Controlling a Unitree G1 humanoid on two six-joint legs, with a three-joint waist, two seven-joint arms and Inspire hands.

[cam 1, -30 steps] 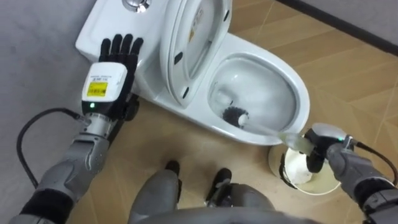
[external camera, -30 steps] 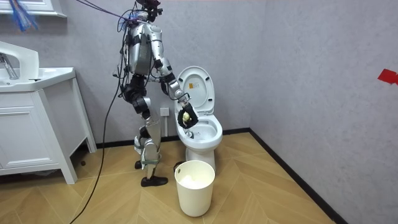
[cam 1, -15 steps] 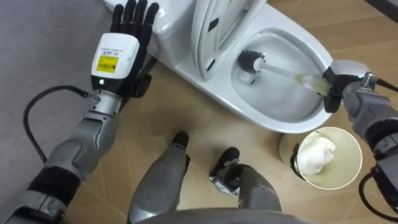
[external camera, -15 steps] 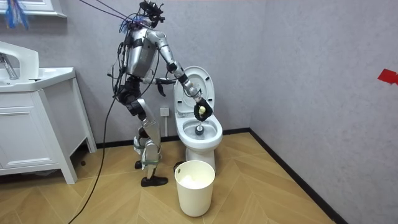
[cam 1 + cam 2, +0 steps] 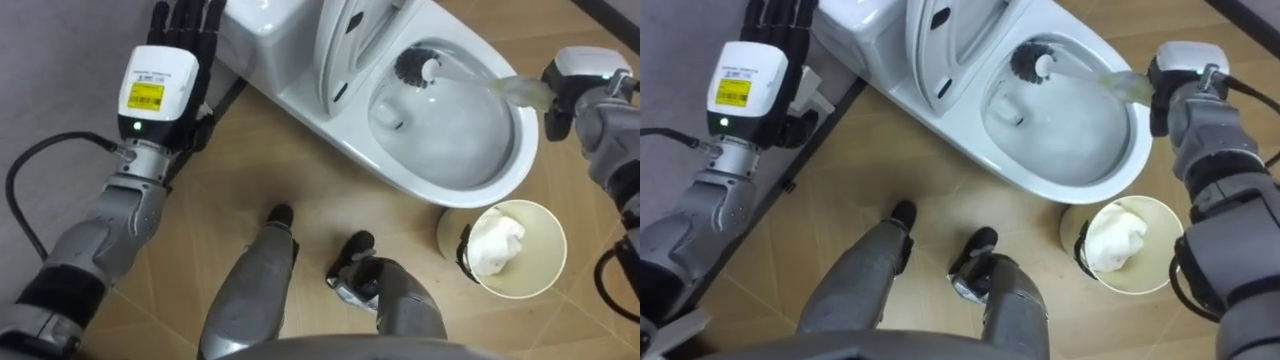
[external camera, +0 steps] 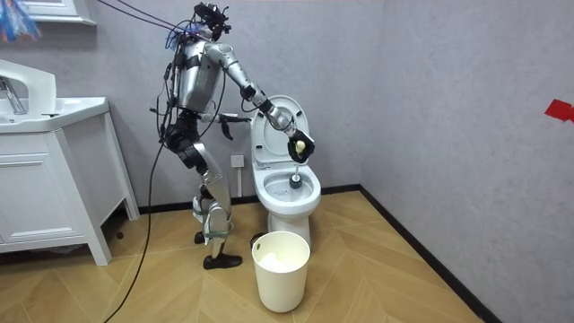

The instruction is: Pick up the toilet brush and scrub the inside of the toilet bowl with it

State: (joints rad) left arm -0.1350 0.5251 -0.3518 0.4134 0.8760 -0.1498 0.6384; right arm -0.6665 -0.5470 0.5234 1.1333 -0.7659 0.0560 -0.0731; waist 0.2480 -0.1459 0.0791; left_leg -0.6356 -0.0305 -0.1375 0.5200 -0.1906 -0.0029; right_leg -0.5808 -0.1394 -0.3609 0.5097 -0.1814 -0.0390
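Toilet brush (image 5: 413,67), a dark round bristle head on a pale translucent plastic handle (image 5: 515,90): held in the right hand (image 5: 578,100), whose fingers are clenched round the outer end of the handle. That hand is stationed above and just outside the rim of the white ceramic toilet (image 5: 470,190), on the side away from the robot. From the grip the handle slants down across the bowl. The bristle head sits inside the bowl at its back end, close under the raised white seat and lid (image 5: 345,30).

Beyond the seat is the toilet's white cistern (image 5: 262,22). The left hand (image 5: 165,75) is held just beside the cistern with its back upward and its fingers straight, grasping nothing. Contact with the cistern cannot be confirmed.

A cream round waste bin (image 5: 540,265) stands on the light herringbone wood floor (image 5: 300,180) near the toilet's front. It contains a wad of crumpled white paper (image 5: 493,243).

In the room view the robot stands on both feet at the toilet's side, on the room view's left of it. Its torso leans toward the toilet and its right arm is stretched out over the bowl. A white vanity cabinet (image 6: 45,193) stands well apart from the toilet, further to the room view's left.
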